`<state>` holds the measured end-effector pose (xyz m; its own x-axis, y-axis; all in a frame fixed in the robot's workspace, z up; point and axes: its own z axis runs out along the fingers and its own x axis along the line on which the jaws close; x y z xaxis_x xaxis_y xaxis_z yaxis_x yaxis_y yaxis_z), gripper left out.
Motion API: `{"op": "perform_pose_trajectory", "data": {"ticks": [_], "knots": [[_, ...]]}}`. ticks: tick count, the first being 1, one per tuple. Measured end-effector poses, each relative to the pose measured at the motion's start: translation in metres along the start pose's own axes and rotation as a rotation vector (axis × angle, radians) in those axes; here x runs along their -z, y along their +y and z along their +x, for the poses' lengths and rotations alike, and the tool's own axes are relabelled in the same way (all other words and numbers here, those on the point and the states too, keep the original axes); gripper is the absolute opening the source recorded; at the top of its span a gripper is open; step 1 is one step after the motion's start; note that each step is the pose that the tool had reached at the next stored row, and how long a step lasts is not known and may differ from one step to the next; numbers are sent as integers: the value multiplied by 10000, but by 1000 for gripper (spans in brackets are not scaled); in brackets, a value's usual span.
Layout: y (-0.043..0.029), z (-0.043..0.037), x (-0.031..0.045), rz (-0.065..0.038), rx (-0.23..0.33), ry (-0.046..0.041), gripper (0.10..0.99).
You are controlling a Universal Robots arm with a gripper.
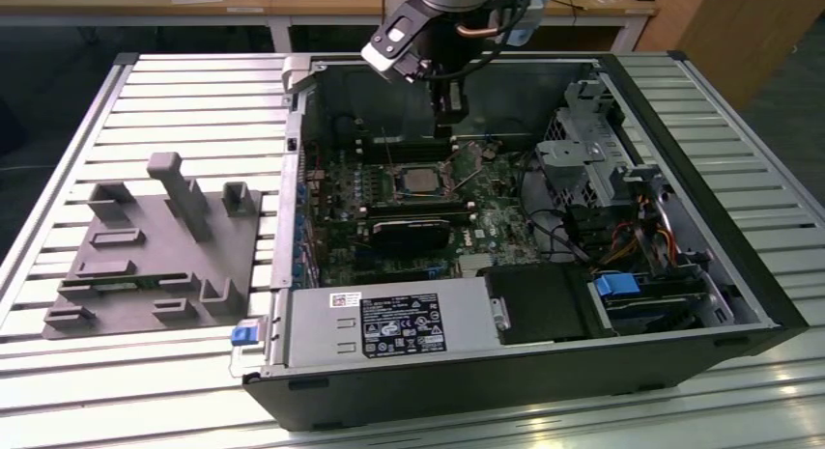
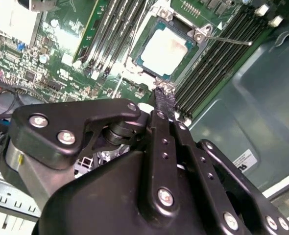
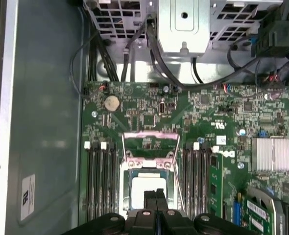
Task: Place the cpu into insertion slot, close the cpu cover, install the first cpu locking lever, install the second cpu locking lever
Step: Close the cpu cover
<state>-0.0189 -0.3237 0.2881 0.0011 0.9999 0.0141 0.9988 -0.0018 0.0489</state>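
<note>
Nearest us, the gripper [image 3: 155, 195]: fingers together and, as far as we can see, empty, with the tips at the edge of the insertion slot [image 3: 125, 181]. The cpu [image 2: 165, 51] lies flat in that slot; we log step one as done. The cpu cover [image 3: 149, 133] stands swung open beyond it, so closing it is the step in hand. We judge that calls for a gentle push on the cover's far bar, clear of the cpu.
</note>
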Motion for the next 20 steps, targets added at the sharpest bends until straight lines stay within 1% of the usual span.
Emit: {"op": "perform_pose_trajectory", "data": {"ticks": [2, 4, 11, 13, 15, 18, 20], "knots": [[45, 0, -10, 0, 0, 0, 106], [69, 0, -18, 0, 0, 0, 106], [72, -1, -35, -2, 0, 3, 106], [93, -1, -46, 2, 1, 1, 106], [124, -1, -69, 10, 1, 0, 106], [153, -1, -124, 15, 0, 1, 106], [190, -2, -156, 19, -1, 1, 106]]}}
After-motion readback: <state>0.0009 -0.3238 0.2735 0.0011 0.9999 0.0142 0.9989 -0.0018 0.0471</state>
